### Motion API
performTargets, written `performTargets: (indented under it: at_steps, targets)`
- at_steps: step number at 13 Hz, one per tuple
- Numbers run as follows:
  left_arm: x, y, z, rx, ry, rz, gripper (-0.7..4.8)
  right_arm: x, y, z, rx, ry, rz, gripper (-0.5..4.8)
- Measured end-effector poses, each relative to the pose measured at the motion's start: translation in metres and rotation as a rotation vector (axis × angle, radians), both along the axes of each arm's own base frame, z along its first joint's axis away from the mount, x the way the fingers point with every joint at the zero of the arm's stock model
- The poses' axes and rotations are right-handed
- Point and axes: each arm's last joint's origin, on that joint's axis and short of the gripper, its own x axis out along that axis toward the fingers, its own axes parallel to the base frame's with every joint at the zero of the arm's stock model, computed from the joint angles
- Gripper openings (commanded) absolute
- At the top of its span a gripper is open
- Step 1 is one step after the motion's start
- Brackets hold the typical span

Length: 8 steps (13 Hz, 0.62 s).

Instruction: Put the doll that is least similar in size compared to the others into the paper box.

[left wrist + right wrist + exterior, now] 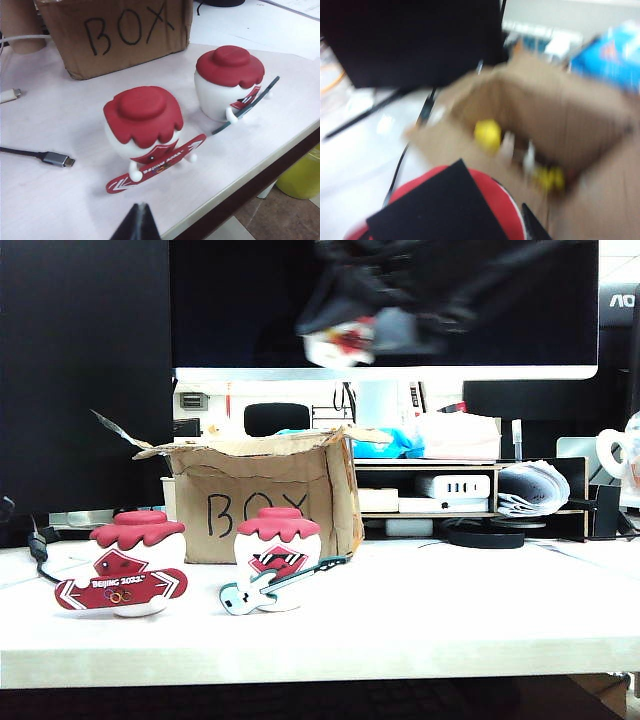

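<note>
High above the table, in front of the monitor, my right gripper [345, 332] is blurred and shut on the doll [338, 344], a small white figure with a red cap. In the right wrist view its red cap [507, 207] sits between my black fingers [435, 205], short of the open top of the paper box [545, 115]. The brown paper box [265, 502] marked "BOX" stands at the back of the table. My left gripper [141, 210] is shut and empty, low near the table's front edge, facing the two larger dolls.
A larger doll with a red snowboard [128, 575] and one with a light-blue guitar [280, 565] stand in front of the box. Yellow items [487, 134] lie inside the box. A USB cable [55, 159] lies on the table. A shelf with clutter [455, 485] is behind.
</note>
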Motion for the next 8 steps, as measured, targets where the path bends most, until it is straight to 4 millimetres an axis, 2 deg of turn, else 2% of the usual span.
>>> performTargets:
  at_steps: [1, 2, 3, 4, 5, 6, 7, 8]
  targets:
    - [0.000, 0.000, 0.000, 0.000, 0.000, 0.000, -0.05, 0.011, 0.008, 0.005, 0.002, -0.011, 0.001, 1.48]
    - [0.000, 0.000, 0.000, 0.000, 0.000, 0.000, -0.05, 0.033, 0.023, 0.012, 0.008, -0.021, 0.027, 1.48]
    - [0.000, 0.000, 0.000, 0.000, 0.000, 0.000, -0.05, 0.074, 0.055, 0.014, 0.012, -0.023, 0.067, 1.48]
    - [0.000, 0.000, 0.000, 0.000, 0.000, 0.001, -0.05, 0.104, 0.076, 0.008, -0.012, -0.023, 0.072, 1.48]
    - [0.000, 0.000, 0.000, 0.000, -0.001, 0.001, -0.05, 0.127, 0.090, -0.017, -0.114, 0.035, 0.062, 2.71]
    - [0.000, 0.000, 0.000, 0.000, -0.001, 0.000, -0.05, 0.128, 0.089, -0.017, -0.122, 0.030, 0.037, 3.87]
    - [0.000, 0.000, 0.000, 0.000, -0.001, 0.000, -0.05, 0.128, 0.089, -0.017, -0.124, 0.029, 0.036, 4.32]
    - [0.000, 0.000, 0.000, 0.000, -0.001, 0.000, -0.05, 0.128, 0.089, -0.015, -0.116, 0.020, 0.036, 4.32]
